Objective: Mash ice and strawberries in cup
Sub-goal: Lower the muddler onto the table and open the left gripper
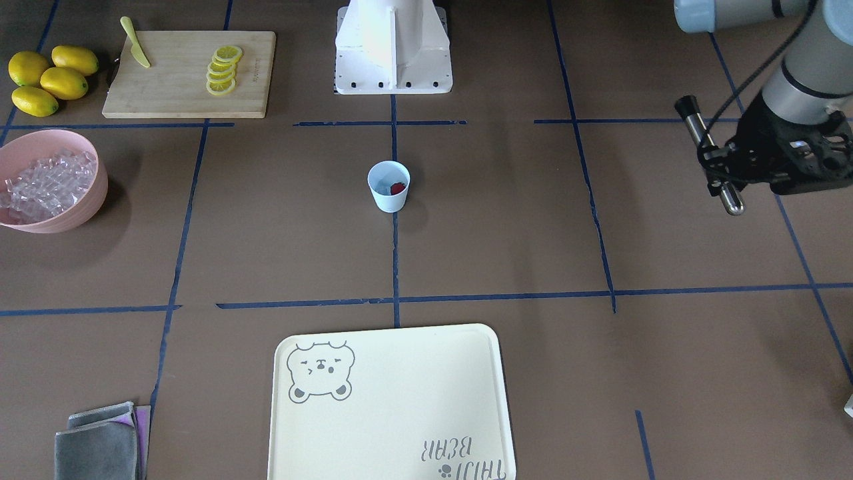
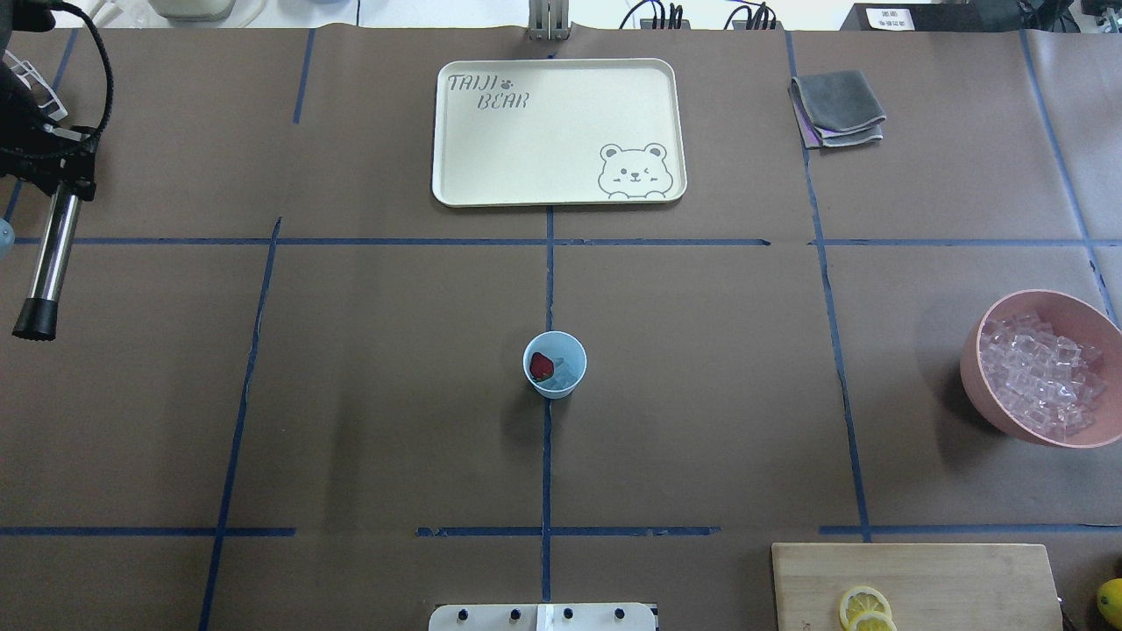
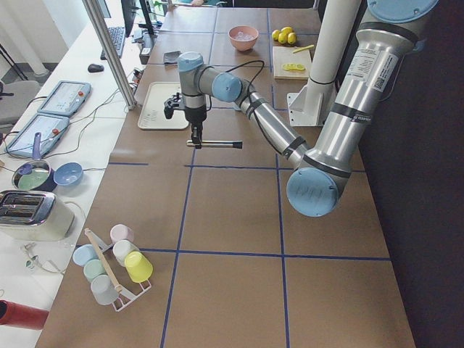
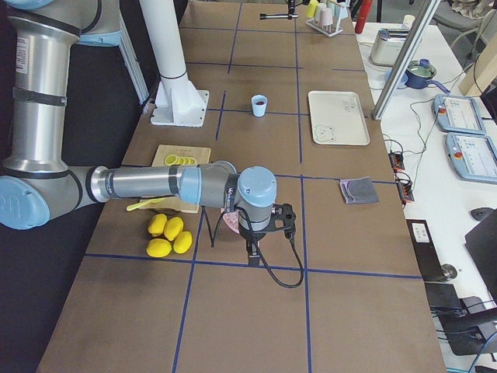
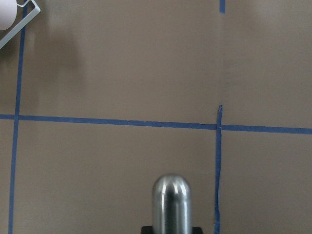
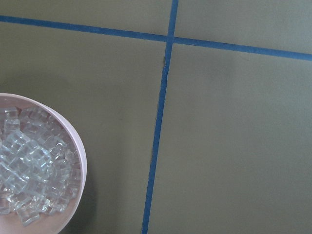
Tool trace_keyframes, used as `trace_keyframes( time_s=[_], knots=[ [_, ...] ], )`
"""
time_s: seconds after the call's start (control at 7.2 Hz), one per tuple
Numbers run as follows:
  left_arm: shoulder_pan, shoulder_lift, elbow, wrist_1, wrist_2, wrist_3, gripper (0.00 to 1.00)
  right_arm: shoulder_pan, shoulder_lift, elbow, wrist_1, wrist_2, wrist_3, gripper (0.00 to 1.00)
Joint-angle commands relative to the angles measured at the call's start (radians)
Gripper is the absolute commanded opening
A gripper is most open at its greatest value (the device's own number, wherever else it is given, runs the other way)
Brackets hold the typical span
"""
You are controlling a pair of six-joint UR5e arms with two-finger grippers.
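**Cup mid-table, muddler held off to the side**

The table [image 2: 351, 394] is covered in brown paper and marked into squares with blue tape. The white robot base [image 1: 393, 47] stands at top centre of the front-facing view. In the side views, white benches run along the table. They carry two handheld control panels [image 3: 65, 98] and a toaster [image 3: 29, 214]. A rack [image 3: 109, 264] with six pastel cups stands on the brown paper.

The only legible writing is "TAIJI BEAR", printed with a paw mark and a bear's face on the one cream tray [image 2: 561, 131]. The tray sits at top centre of the overhead view. A small stamp on the cutting board [image 1: 180, 73] is too small to read.

One light blue cup [image 1: 388, 200] stands upright at the centre of the frame on a tape line. Inside it are one strawberry [image 2: 541, 365] and something glassy beside it. The ice [image 2: 1039, 372] fills one pink bowl [image 2: 971, 377] at the overhead view's right edge.

The board, at upper left in the front-facing view, holds one yellow knife [image 1: 135, 43]. It also holds overlapping lemon slices [image 1: 223, 70], about five. Four whole lemons [image 1: 63, 82] lie just beside it. Folded cloths [image 2: 837, 107], grey over purple, lie at upper right of the overhead view.

The left gripper [image 1: 720, 167] pinches one steel muddler [image 2: 51, 263] with a black end. It hangs above bare table at the overhead view's left edge, well apart from the cup. The right gripper [image 4: 252, 255] hangs by the bowl. I cannot tell how its jaws stand.
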Motion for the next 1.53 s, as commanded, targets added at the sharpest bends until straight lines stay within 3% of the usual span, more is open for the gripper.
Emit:
trace_keyframes(
  time_s=[0.0,0.42,0.69,1.39],
  knots=[
    [-0.047,0.097,0.186,-0.252,-0.046,0.1,0.09,0.001,0.0,-0.001,0.0,0.0,0.0,1.0],
    [-0.047,0.155,0.441,-0.618,-0.046,0.107,0.09,0.001,0.0,0.003,0.0,0.0,0.001,1.0],
    [-0.046,0.195,0.529,-0.742,-0.046,0.112,0.1,-0.001,0.0,0.003,0.0,0.0,0.001,1.0],
    [-0.04,0.197,0.577,-0.767,-0.046,0.098,0.2,-0.001,0.0,0.005,0.0,0.0,0.001,1.0]
  ],
)
